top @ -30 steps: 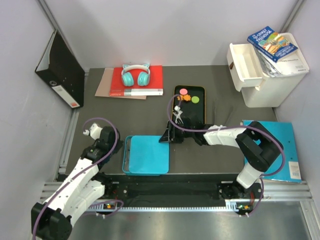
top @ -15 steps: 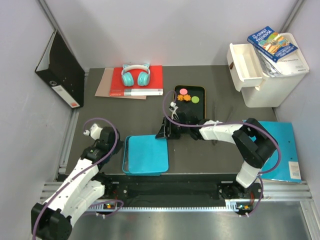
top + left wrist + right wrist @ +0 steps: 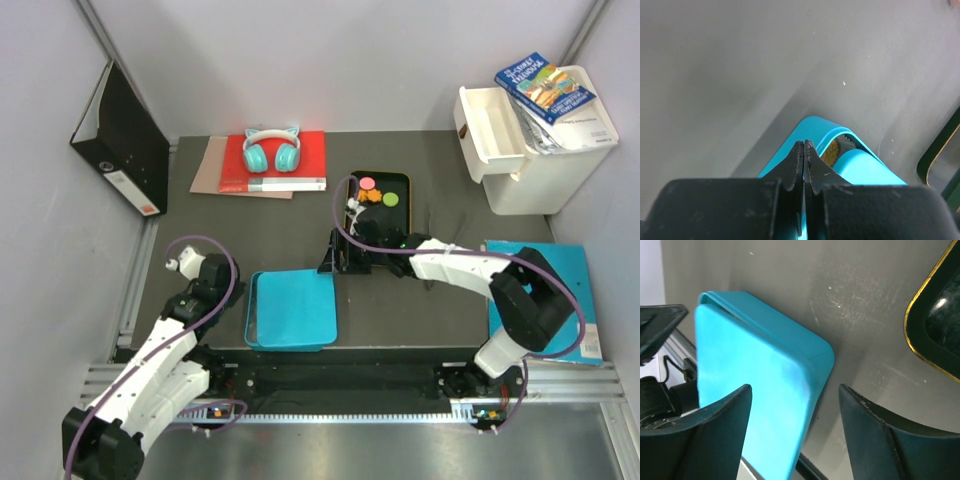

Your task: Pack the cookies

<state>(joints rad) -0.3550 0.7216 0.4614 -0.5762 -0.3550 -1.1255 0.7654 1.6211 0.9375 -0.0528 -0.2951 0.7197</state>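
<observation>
From above, the cookies (image 3: 375, 194), pink, orange and green discs, sit close together at the far end of a black gold-rimmed tray (image 3: 398, 220); a teal lidded box (image 3: 291, 310) lies to the near left of the tray, apart from it; the right gripper (image 3: 332, 266) hangs at the box's far right corner, between box and tray; cat-ear headphones (image 3: 271, 150) rest on a red book (image 3: 310, 160) at the far left.

The left wrist camera shows the left gripper (image 3: 804, 145) with its fingers pressed together and nothing between them; beyond the tips lies the teal box, a small orange-brown patch showing in the gap under its lid, too unclear to name.

The right wrist camera shows the right gripper (image 3: 795, 390) spread wide and holding nothing; its fingers (image 3: 715, 435) stand either side of the box's corner, above the lid, and whether they touch it I cannot tell; the tray's gold edge curves in at the upper right.
</observation>
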